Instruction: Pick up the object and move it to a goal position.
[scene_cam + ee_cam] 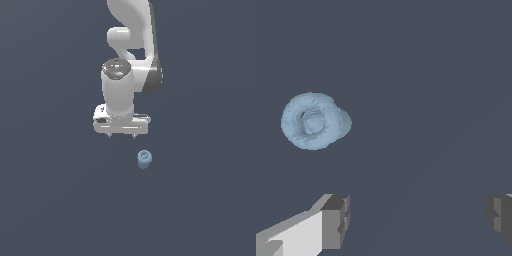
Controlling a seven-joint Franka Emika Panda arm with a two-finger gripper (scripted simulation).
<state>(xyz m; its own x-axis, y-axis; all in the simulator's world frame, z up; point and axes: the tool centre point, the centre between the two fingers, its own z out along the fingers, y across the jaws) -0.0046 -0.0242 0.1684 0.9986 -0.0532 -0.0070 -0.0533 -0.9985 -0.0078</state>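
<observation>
The object (144, 159) is a small light-blue knob-like piece with a ring-shaped top, lying on the dark grey floor. My white gripper (122, 135) hangs above the floor, up and toward the exterior view's left of the object, not touching it. Its two short fingertips (110, 135) stand wide apart and nothing is between them. In the wrist view the object (313, 121) shows its ring top and lies apart from the gripper (418, 220), off to the side of one grey finger pad (336, 220).
The white arm (131, 45) rises behind the gripper toward the top of the exterior view. The floor is a plain dark grey surface with no other object in view.
</observation>
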